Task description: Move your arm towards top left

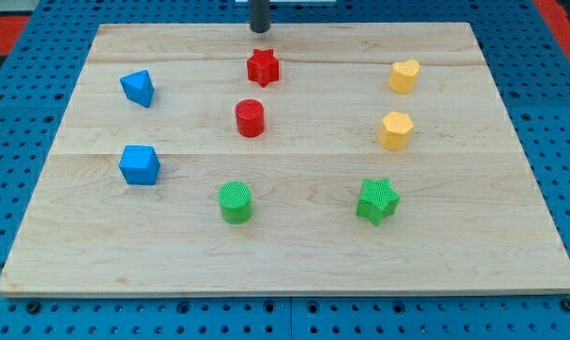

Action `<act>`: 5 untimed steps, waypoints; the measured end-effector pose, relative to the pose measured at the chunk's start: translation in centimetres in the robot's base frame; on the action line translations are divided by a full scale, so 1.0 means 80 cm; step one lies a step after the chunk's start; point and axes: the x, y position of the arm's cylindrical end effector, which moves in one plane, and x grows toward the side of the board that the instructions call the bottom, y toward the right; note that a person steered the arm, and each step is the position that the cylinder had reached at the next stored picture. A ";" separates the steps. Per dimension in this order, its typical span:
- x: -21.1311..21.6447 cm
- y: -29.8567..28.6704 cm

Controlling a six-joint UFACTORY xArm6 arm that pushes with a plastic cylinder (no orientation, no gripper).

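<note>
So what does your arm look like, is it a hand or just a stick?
Just a stick! All you can see of me is a short, straight, dark grey rod poking in at the view's top, round like a thick pencil. It ends in my tip, blunt and plain, just above the red star block. No cables, labels or markings show, and the rest of my arm is out of the picture.

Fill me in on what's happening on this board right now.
My tip sits at the view's top centre of the wooden board, just above the red star and touching no block. Below the star stands a red cylinder. Two blue blocks lie at the left, two yellow blocks at the right, a green cylinder and green star near the bottom. I am to head top left.
</note>
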 end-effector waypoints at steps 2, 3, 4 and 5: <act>0.000 -0.077; 0.011 -0.073; 0.019 -0.040; 0.019 0.025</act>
